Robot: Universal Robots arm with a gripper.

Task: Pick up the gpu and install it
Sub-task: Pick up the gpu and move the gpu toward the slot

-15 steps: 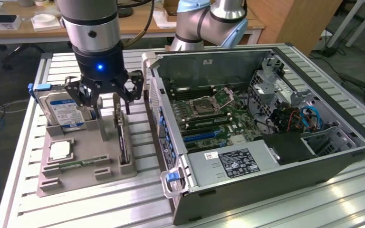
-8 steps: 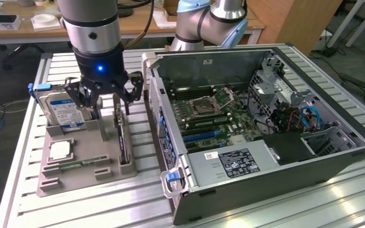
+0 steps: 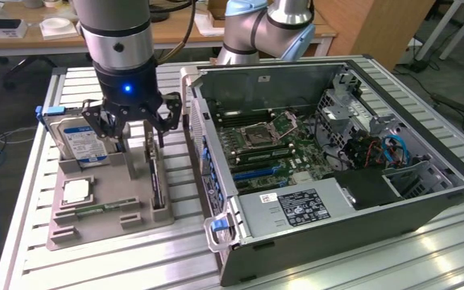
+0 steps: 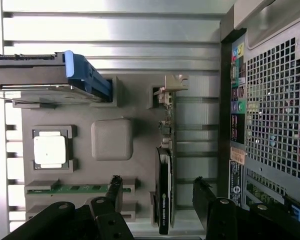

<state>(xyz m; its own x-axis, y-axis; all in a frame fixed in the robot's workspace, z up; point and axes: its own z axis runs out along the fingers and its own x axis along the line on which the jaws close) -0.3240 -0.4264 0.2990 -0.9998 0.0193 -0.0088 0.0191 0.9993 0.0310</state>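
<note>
Exterior view, left centre: gripper (image 3: 139, 138) spread open, empty, poised above the gpu (image 3: 157, 178) standing on edge in the grey tray (image 3: 95, 226) (approach for pick-up). Wrist view: gpu (image 4: 166, 170) between the 2 fingers (image 4: 115, 187), untouched; needs squaring on its thin edge.

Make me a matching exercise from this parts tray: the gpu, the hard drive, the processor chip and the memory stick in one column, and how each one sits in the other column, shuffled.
Column one
1. gpu
2. hard drive
3. processor chip
4. memory stick

Column two
A. lies flat in a square recess of the tray
B. stands on edge in a slot, beneath the open gripper
C. narrow green strip in a long slot
D. stands upright, blue label showing

Pairs: 1-B, 2-D, 3-A, 4-C
</note>
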